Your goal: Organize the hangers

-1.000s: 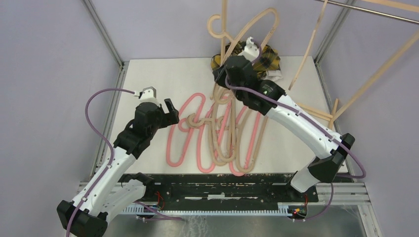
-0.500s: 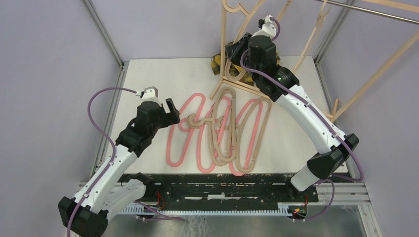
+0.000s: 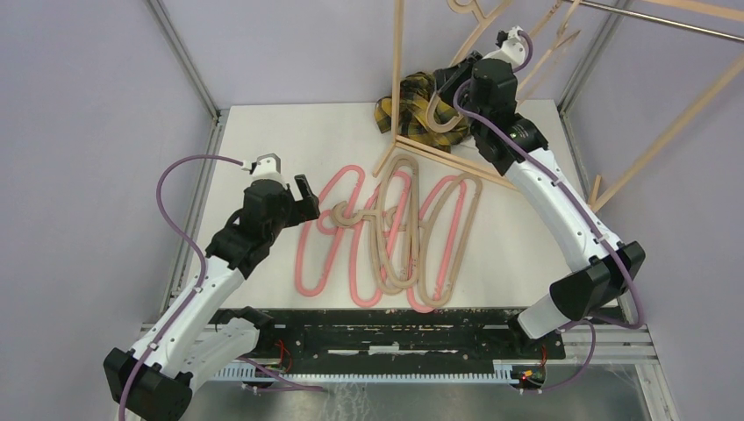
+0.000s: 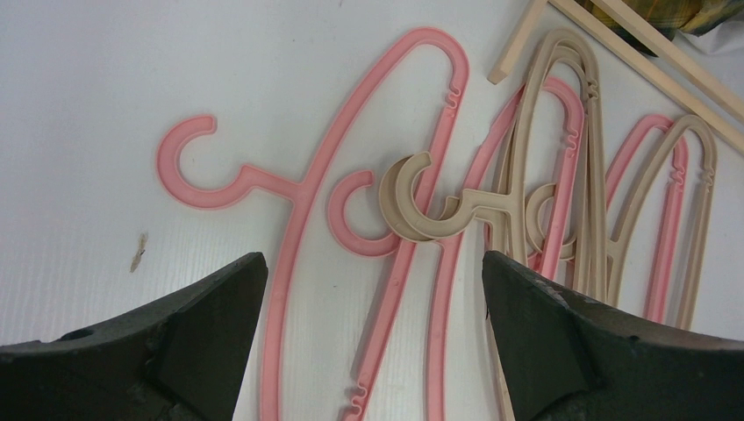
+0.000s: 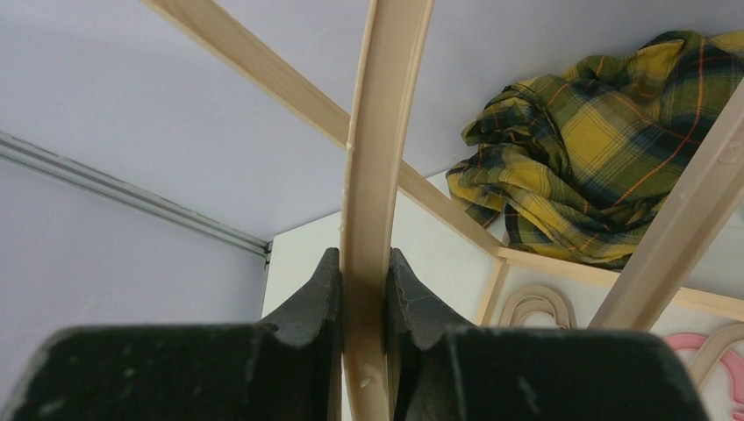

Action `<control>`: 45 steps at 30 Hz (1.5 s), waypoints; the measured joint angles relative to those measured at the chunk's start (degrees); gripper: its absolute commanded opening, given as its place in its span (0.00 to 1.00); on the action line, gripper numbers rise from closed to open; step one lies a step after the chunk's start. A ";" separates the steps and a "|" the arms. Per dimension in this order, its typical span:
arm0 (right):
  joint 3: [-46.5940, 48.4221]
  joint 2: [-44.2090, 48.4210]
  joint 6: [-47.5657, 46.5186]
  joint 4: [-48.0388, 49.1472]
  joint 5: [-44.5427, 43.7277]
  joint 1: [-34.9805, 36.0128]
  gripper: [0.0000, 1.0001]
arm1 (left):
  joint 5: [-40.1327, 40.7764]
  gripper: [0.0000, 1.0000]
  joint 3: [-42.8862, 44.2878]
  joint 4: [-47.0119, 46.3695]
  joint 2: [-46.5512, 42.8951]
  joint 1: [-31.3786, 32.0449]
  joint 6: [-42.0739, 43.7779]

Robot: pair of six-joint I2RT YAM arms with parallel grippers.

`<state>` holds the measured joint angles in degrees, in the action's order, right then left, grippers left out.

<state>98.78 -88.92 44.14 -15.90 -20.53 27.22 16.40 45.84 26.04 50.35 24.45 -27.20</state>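
Several pink and tan hangers (image 3: 386, 230) lie tangled on the white table. My left gripper (image 3: 296, 198) hovers open at the pile's left edge. In the left wrist view that gripper (image 4: 373, 267) stands over three pink bars, with a pink hook (image 4: 189, 167) and tan hooks (image 4: 421, 202) ahead. My right gripper (image 3: 465, 72) is raised at the back right, shut on a tan hanger (image 3: 449, 112) whose hook reaches the picture's top edge. In the right wrist view the jaws (image 5: 364, 263) pinch the tan hanger's bar (image 5: 377, 132).
The wooden rack frame has an upright post (image 3: 397, 70) and base bars (image 3: 447, 158) at the back. Its metal rail (image 3: 667, 24) crosses the top right. A yellow-black plaid cloth (image 3: 412, 105) lies bunched at the table's back edge. Slanted wooden struts (image 3: 676, 123) stand on the right.
My right arm has lifted the tan hanger off the table, up and to the right toward the rail. The left arm and the pile have stayed put.
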 measured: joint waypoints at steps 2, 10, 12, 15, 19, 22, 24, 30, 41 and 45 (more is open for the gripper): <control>-1.60 0.50 0.59 1.40 0.28 -0.90 0.01 | 0.00 0.99 0.00 0.00 0.02 0.00 0.00; -6.58 4.35 3.76 5.09 1.55 -5.44 0.01 | 0.00 0.99 0.00 -0.02 0.63 0.00 0.00; -7.54 5.33 4.52 5.46 1.90 -6.49 0.01 | 0.00 0.99 0.00 -0.02 0.72 0.00 0.00; -7.87 5.79 5.99 4.68 2.03 -8.00 0.01 | 0.00 0.99 0.00 -0.04 0.72 0.00 0.00; -7.87 5.84 7.58 4.52 2.32 -8.83 0.01 | 0.00 0.99 -0.02 -0.07 1.03 0.00 0.00; -7.91 6.05 9.11 3.43 1.66 -9.18 0.01 | 0.00 0.99 -0.11 -0.13 1.29 0.00 0.00; -8.76 6.88 10.21 3.08 1.09 -9.53 0.01 | 0.00 0.99 -0.33 -0.46 1.38 0.00 0.00; -13.77 12.66 12.87 2.47 -1.27 -10.86 0.01 | -0.02 0.99 -0.96 -0.90 1.42 0.00 0.00; -16.68 19.91 15.47 -3.30 -6.29 -14.25 0.01 | -0.07 0.99 -1.95 -1.33 1.68 0.00 0.00; -17.29 21.49 15.74 -4.81 -6.43 -15.89 0.02 | -0.09 0.99 -2.03 -1.33 1.68 0.00 0.00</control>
<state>81.49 -67.44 59.88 -20.71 -26.96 11.33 16.32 43.81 24.71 52.03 24.45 -27.20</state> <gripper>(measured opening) 0.217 0.991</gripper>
